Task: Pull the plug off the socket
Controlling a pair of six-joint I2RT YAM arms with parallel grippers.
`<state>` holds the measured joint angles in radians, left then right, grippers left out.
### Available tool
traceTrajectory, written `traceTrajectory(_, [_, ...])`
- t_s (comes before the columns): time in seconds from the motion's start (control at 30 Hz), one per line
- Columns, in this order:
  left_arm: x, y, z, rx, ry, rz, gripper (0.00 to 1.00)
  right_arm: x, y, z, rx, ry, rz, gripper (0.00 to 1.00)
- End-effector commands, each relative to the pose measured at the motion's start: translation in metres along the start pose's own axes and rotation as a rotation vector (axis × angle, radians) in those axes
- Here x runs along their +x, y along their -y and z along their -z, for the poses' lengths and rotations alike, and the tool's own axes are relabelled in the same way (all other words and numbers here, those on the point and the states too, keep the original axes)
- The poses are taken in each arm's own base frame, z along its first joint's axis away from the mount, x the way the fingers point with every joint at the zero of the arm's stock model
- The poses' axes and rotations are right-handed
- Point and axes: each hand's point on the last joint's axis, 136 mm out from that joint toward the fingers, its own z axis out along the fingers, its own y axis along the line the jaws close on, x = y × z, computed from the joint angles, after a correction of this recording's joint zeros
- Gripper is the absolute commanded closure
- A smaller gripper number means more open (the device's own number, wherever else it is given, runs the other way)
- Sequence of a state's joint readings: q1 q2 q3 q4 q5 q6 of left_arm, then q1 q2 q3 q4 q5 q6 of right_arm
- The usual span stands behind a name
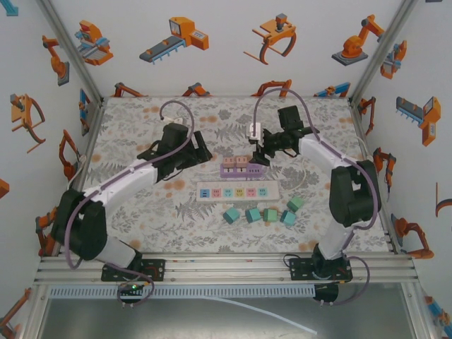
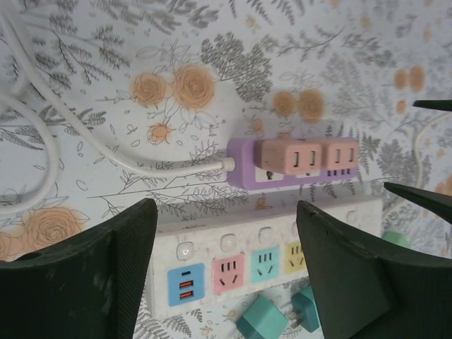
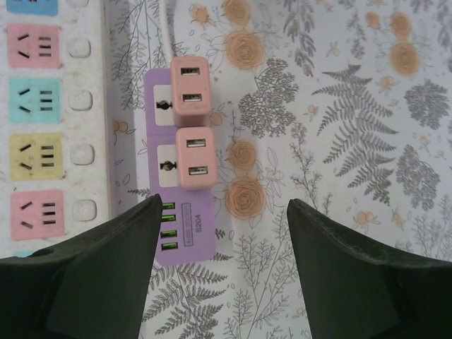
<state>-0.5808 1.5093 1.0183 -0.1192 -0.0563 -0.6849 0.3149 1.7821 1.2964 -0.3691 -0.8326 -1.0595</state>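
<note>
approach step: two pink plugs (image 3: pixel 191 86) sit seated in the purple strip (image 3: pixel 185 244); left gripper (image 2: pixel 226 208) and right gripper (image 3: pixel 224 203) hover over that strip, jaws apart, empty; next, by my read, one pins the strip, the other clamps a plug and pulls straight out.

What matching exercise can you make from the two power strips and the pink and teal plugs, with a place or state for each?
Things:
1. pink plugs
2. teal plugs
3. purple strip
4. white strip

Places or states:
A. lying loose beside the white strip, on the side nearer the arm bases
B. the longer one, with sockets in several colours
C. seated in the purple strip
D. the shorter one, with green USB ports at one end

Pairs: 1-C, 2-A, 3-D, 4-B
</note>
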Motion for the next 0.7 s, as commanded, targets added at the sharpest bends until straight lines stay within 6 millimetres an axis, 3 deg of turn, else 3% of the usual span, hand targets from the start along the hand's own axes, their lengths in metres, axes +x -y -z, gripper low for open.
traceTrajectory(0.0, [0.003, 0.006, -0.016, 0.02, -0.036, 0.063, 0.29, 0.003, -0.008, -0.009, -0.061, -0.038, 0.047, 0.35])
traceTrajectory(0.3, [0.03, 0.007, -0.059, 0.043, -0.133, 0.067, 0.34, 0.014, -0.015, -0.033, -0.136, -0.049, 0.033, 0.42])
traceTrajectory(0.67, [0.046, 0.002, -0.083, -0.037, -0.169, 0.003, 0.38, 0.023, -0.029, -0.051, -0.195, -0.07, 0.015, 0.57])
